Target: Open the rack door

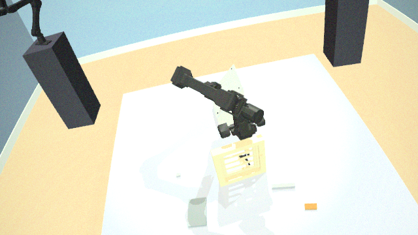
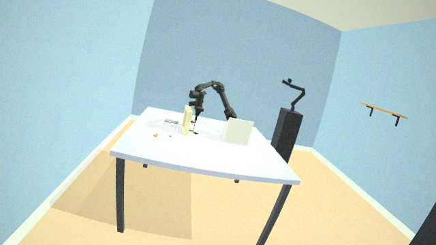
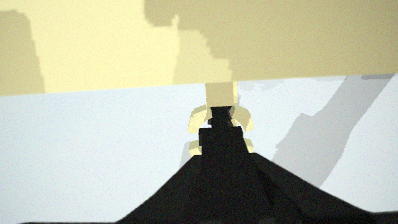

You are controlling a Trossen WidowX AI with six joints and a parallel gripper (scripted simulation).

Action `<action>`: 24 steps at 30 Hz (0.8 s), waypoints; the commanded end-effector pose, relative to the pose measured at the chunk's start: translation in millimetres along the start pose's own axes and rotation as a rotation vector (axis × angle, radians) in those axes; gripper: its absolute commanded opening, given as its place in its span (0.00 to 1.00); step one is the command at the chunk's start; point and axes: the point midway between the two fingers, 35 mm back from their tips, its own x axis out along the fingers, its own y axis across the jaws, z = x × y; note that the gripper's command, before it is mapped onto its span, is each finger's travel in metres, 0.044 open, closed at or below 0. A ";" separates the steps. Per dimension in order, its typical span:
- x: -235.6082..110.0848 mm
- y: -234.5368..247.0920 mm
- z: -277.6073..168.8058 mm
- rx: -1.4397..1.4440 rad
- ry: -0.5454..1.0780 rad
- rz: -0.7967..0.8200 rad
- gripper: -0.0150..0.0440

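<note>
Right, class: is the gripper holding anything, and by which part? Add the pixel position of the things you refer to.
Yes: the black, blocky door handle (image 3: 220, 138), squeezed by the gripper (image 2: 196, 118) (image 3: 224, 162) on its opposite sides.

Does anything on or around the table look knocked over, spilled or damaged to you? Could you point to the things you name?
Nothing stands out: the yellow rack (image 1: 217, 168) (image 2: 186, 122) stands upright, and the orange block (image 1: 310, 206) (image 2: 155, 135) lies flat on the table (image 1: 147, 130) (image 2: 204, 156), with no visible spill.
</note>
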 end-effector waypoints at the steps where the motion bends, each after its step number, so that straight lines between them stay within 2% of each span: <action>1: 0.9 -0.1 -0.6 -0.038 0.001 -0.003 0.27; 24: 0.9 -0.1 -0.6 -1.163 0.002 -0.002 0.27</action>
